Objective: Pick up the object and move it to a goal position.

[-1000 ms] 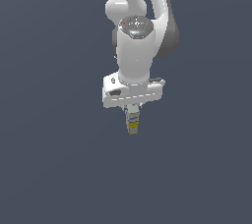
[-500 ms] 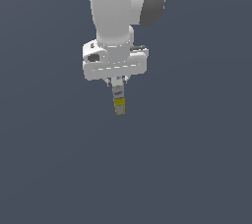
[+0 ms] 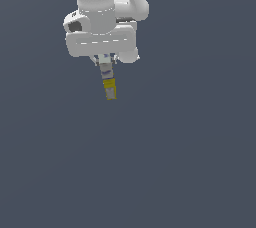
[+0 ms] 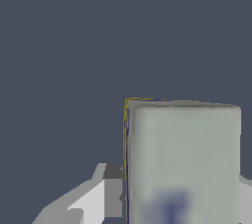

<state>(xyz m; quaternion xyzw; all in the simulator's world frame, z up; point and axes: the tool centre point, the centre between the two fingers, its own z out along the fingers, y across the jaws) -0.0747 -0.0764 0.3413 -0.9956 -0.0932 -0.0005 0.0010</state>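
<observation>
Arm is shifting toward the exterior view's left and looming larger than a second ago. End effector (image 3: 105, 62) is clamping the box (image 3: 108, 83), which is hanging yellow end down, clear of the worktop (image 3: 190, 162). Advice: hold squeeze, travel smoothly so it isn't slipping.

You are not getting any readable text, number, brand or sign in either view. The only marking is showing on the object (image 3: 108, 80): a bluish smudge on its whitish-grey face, which is appearing in the wrist view (image 4: 170, 207) as a blurred blot with no letter shapes you can make out. Its yellow end is carrying nothing legible either.
</observation>
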